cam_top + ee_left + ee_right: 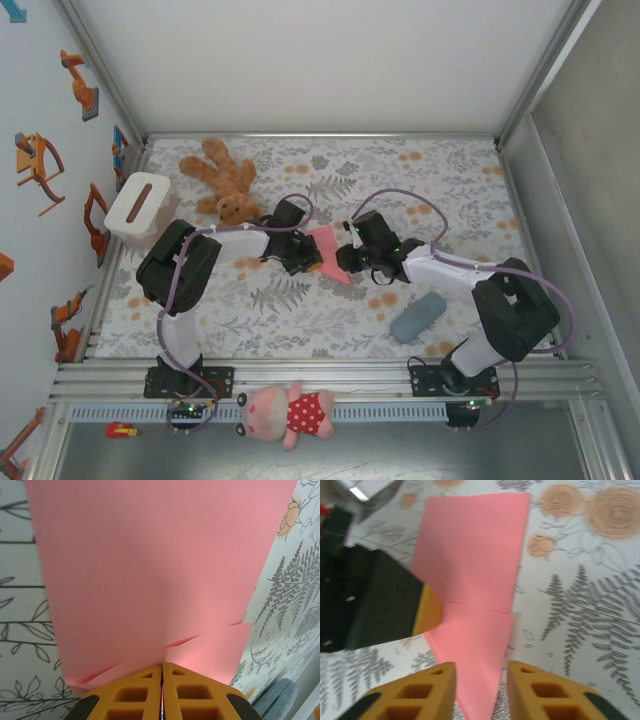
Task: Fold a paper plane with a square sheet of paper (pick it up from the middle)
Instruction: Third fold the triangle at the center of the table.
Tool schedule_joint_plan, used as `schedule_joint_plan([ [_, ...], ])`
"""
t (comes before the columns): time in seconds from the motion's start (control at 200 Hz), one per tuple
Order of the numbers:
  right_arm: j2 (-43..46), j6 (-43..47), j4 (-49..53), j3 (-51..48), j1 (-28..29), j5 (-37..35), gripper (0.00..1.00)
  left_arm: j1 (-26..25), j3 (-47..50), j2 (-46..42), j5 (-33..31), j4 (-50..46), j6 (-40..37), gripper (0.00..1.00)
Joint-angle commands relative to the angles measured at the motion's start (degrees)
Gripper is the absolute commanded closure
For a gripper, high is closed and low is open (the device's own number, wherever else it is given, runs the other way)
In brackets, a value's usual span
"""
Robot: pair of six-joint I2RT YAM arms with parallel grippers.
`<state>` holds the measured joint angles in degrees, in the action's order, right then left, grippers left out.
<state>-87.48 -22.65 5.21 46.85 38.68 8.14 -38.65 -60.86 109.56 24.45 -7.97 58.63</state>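
The salmon-pink sheet of paper [328, 250] is folded into overlapping layers and tapers to a point at its near end, dart-like. It lies between the two arms at the middle of the floral mat. My left gripper [305, 255] is shut on its left edge. In the left wrist view the orange jaws [162, 667] are pressed together on the paper [150, 580], which fans out ahead. My right gripper [345, 258] is at the paper's right side. In the right wrist view its fingers [481, 672] stand apart, with the paper's narrow end [475, 630] between them, ungripped.
A brown teddy bear [222, 180] lies at the back left, next to a white box [140, 205]. A grey-blue pouch [418, 317] lies at the front right of the mat. A pink plush toy [290, 412] rests on the front rail. Walls close in both sides.
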Motion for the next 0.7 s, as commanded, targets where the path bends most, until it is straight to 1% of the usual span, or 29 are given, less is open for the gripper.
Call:
schedule_joint_plan([
  [0.0,-0.61,-1.65,-0.69,-0.71,-0.35,10.24,0.79,-0.14,1.63,1.23,-2.72,-2.94,-0.78,0.92],
  [0.06,-2.5,-1.86,-1.23,-0.23,-0.36,12.67,0.87,-0.16,1.48,1.18,-2.52,-2.71,-0.74,0.92],
  [0.135,-4.61,-2.31,-2.45,-0.03,-0.43,14.99,0.91,-0.19,1.53,1.1,-2.25,-2.33,-0.71,0.92],
  [0.29,-7.69,-2.52,-3.99,0.43,-0.6,17.5,0.94,-0.27,1.6,0.63,-2.08,-2.19,-0.6,0.92],
  [0.696,-11.67,-2.14,-4.42,1.4,-1.87,17.26,0.96,-0.15,0.69,-1.11,-0.98,-2.6,-1.82,0.9],
])
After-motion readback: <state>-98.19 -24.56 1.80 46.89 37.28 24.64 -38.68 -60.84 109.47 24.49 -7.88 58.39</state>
